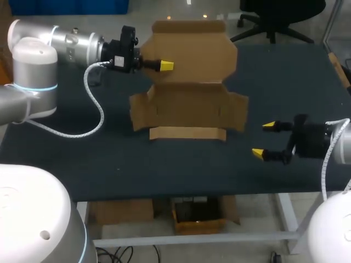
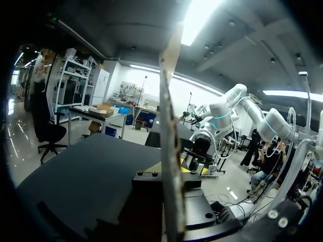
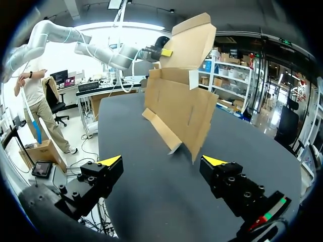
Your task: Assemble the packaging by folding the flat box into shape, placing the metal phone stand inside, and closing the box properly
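A brown cardboard box [image 1: 189, 109] stands half folded, held up by its lid, at the middle of the black table, its side flaps raised and a narrow front flap flat on the mat. Its big lid [image 1: 192, 49] stands up at the back. My left gripper [image 1: 166, 66] is shut on the lid's left edge; in the left wrist view the lid edge [image 2: 169, 151] runs upright between its fingers. My right gripper [image 1: 264, 139] hovers open to the right of the box, nothing between its fingers. From the right wrist view, the box [image 3: 176, 111] stands ahead of the open right gripper [image 3: 162, 161]. No metal phone stand shows.
The black mat [image 1: 109, 164] covers the whole table top. Its front edge runs just below my right gripper. A white cable [image 1: 96, 104] loops down from my left arm over the mat left of the box.
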